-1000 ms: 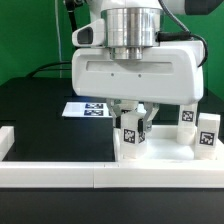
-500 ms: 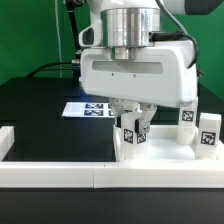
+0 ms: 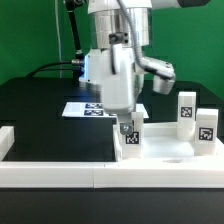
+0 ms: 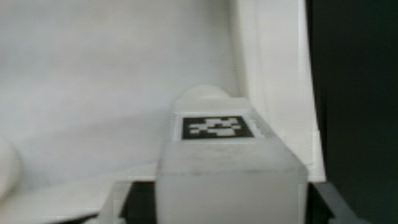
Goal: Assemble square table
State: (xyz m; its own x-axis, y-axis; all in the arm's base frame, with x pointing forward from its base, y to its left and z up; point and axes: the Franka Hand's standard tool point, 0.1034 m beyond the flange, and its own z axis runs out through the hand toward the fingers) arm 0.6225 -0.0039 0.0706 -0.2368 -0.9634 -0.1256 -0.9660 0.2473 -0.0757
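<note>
Since the earlier frames the wrist has rotated: the broad white housing that faced the camera is now seen edge-on, while the hand [image 3: 127, 128] remains low over the tray-like square table top [image 3: 160, 152]. Exterior view: the hand's fingers close on a small white tagged leg [image 3: 129, 137], held upright at the top's corner nearest the exterior view's left. Two further tagged legs [image 3: 186, 109] [image 3: 207, 127] stand at the exterior view's right, by the top's far side. The marker board [image 3: 95, 108] lies flat on the black surface [image 3: 45, 120] behind the arm. A long white border rail [image 3: 55, 173] runs along the front edge. Wrist view: the held leg [image 4: 221, 165], tag uppermost, sits between the two dark fingertips [image 4: 118, 205], just beside the top's raised rim [image 4: 276, 80].
</note>
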